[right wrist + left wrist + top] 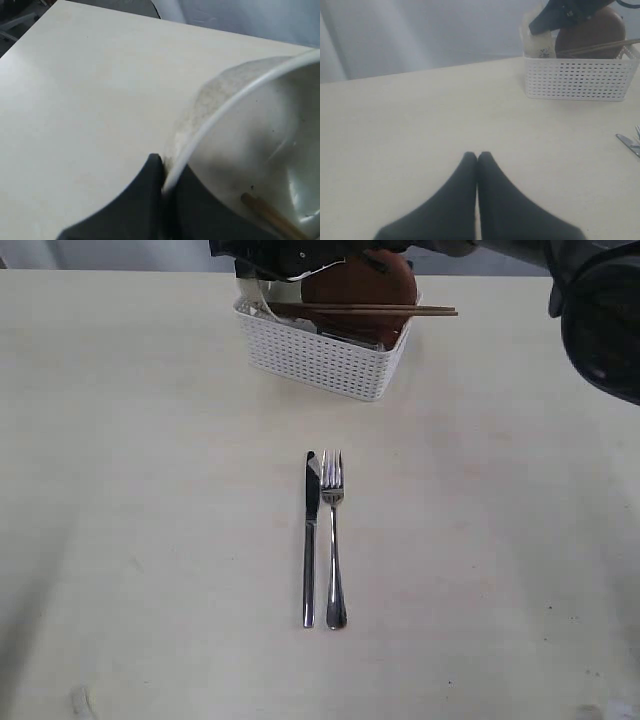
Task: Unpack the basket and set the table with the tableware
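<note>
The knife point(310, 540) and fork point(334, 540) lie side by side on the table point(150, 490), so we judge the bowl point(250, 140) is next. Our right claw point(164, 175) pinches its rim at the basket point(325, 360); our left claw point(477, 157) is pressed together, empty. Next we must lift it clear of the chopsticks point(370, 309)

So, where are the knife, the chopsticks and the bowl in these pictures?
knife point(309, 580): exterior view, on its handle.
chopsticks point(400, 309): exterior view, around the middle of the pair.
bowl point(260, 140): right wrist view, on its inner wall.
</note>
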Action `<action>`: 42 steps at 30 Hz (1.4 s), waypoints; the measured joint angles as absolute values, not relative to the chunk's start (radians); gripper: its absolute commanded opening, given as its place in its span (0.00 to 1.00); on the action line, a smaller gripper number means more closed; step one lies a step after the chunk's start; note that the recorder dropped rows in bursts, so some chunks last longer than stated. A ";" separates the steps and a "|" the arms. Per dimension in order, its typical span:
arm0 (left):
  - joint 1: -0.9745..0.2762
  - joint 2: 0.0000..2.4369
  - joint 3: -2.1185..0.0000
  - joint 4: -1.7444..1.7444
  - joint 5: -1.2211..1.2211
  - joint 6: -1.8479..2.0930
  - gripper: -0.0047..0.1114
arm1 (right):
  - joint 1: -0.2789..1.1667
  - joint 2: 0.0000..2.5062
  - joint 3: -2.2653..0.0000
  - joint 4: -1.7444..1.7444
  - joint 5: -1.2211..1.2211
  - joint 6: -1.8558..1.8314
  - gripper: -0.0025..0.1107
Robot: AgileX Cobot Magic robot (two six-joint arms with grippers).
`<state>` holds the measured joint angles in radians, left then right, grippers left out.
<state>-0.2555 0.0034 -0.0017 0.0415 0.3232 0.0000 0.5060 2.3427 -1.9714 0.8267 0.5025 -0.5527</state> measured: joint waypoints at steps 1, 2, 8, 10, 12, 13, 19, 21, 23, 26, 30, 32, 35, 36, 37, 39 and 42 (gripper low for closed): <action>-0.256 0.003 -0.002 0.041 0.323 0.000 0.04 | 0.506 2.343 -1.971 0.829 0.503 -0.553 0.02; -0.256 0.003 -0.002 0.041 0.323 0.000 0.04 | 0.506 2.343 -1.971 0.833 0.503 -0.553 0.02; -0.256 0.003 -0.002 0.041 0.323 0.000 0.04 | 0.510 2.343 -1.971 0.877 0.502 -0.595 0.02; -0.256 0.003 -0.002 0.041 0.323 0.000 0.04 | 0.510 2.343 -1.971 0.879 0.500 -0.604 0.02; -0.256 0.003 -0.002 0.043 0.323 0.000 0.04 | 0.510 2.343 -1.971 0.882 0.500 -0.606 0.02; -0.256 0.003 -0.002 0.043 0.323 0.000 0.04 | 0.510 2.343 -1.971 0.882 0.500 -0.606 0.02; -0.256 0.003 -0.002 0.043 0.323 0.000 0.04 | 0.511 2.339 -1.971 0.916 0.510 -0.653 0.02; -0.256 0.003 -0.002 0.043 0.323 0.000 0.04 | 0.512 2.337 -1.971 0.934 0.516 -0.682 0.02; -0.256 0.003 -0.002 0.043 0.323 0.000 0.04 | 0.513 2.335 -1.971 0.956 0.521 -0.705 0.02; -0.256 0.003 -0.002 0.043 0.323 0.000 0.04 | 0.520 2.335 -1.971 0.970 0.527 -0.719 0.02; -0.256 0.003 -0.002 0.043 0.323 0.000 0.04 | 0.519 2.335 -1.971 0.972 0.527 -0.729 0.02; -0.256 0.003 -0.002 0.043 0.323 0.000 0.04 | 0.519 2.335 -1.971 0.972 0.527 -0.736 0.02; -0.256 0.003 -0.002 0.043 0.323 0.000 0.04 | 0.520 2.331 -1.971 0.977 0.527 -0.758 0.02; -0.256 0.003 -0.002 0.043 0.323 0.000 0.04 | 0.522 2.329 -1.971 0.977 0.527 -0.760 0.02; -0.256 0.003 -0.002 0.043 0.323 0.000 0.04 | 0.524 2.328 -1.971 0.980 0.527 -0.765 0.02; -0.256 0.003 -0.002 0.043 0.323 0.000 0.04 | 0.532 2.322 -1.971 0.980 0.527 -0.775 0.02; -0.256 0.003 -0.002 0.043 0.323 0.000 0.04 | 0.540 2.321 -1.971 0.982 0.525 -0.780 0.02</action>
